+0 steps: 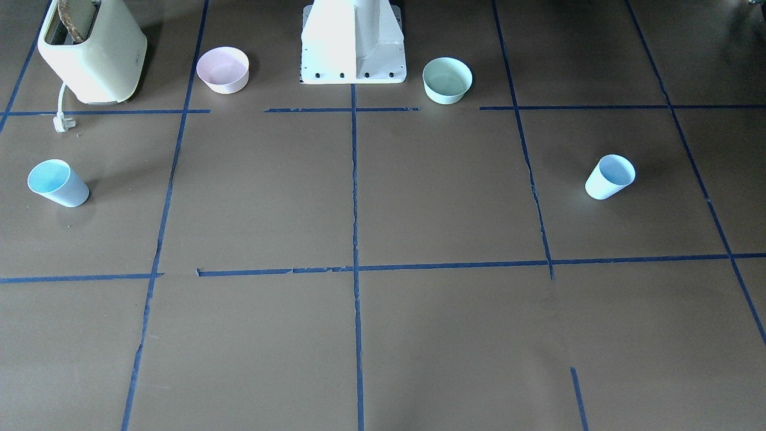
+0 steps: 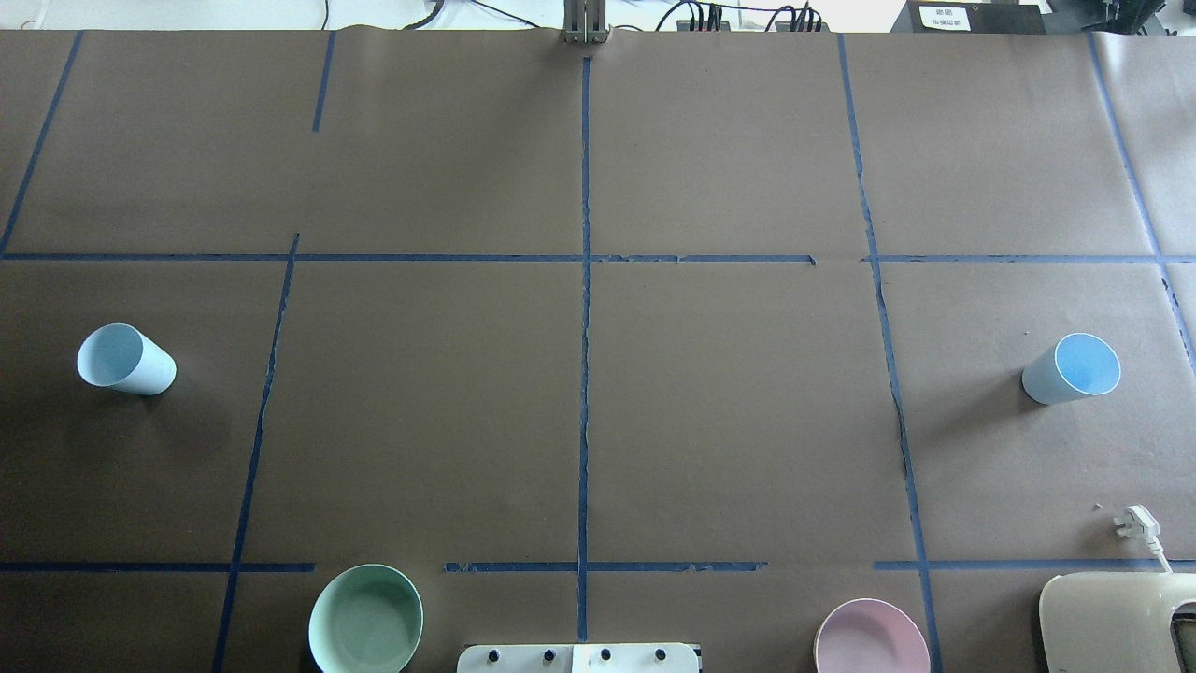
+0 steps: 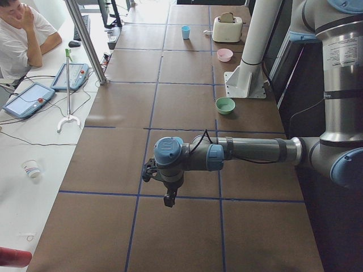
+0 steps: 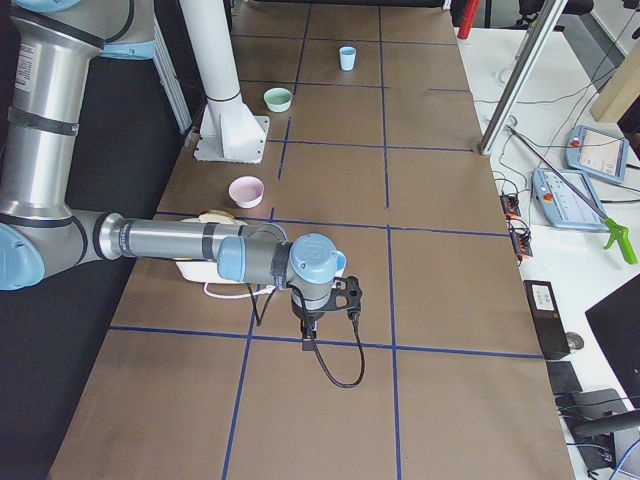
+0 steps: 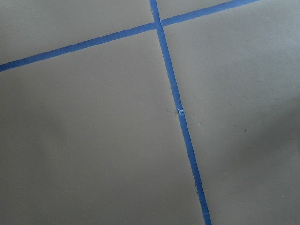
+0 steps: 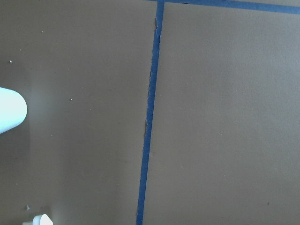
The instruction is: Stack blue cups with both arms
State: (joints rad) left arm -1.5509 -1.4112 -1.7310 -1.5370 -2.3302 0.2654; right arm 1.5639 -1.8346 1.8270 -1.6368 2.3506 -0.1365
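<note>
Two pale blue cups stand upright and far apart on the brown table. One cup [image 2: 124,359] is on the robot's left side and also shows in the front view [image 1: 610,176] and far off in the right side view [image 4: 347,57]. The other cup [image 2: 1072,368] is on the right side and also shows in the front view [image 1: 58,183], the left side view [image 3: 185,32] and at the right wrist view's edge [image 6: 11,112]. The left gripper [image 3: 168,198] and the right gripper [image 4: 307,338] show only in the side views, hanging above the table. I cannot tell whether they are open or shut.
A mint green bowl [image 2: 365,619] and a pink bowl [image 2: 871,637] sit on either side of the white pedestal [image 1: 353,42]. A cream toaster [image 1: 90,48] with its white plug [image 2: 1135,523] stands at the robot's near right. Blue tape lines cross the table.
</note>
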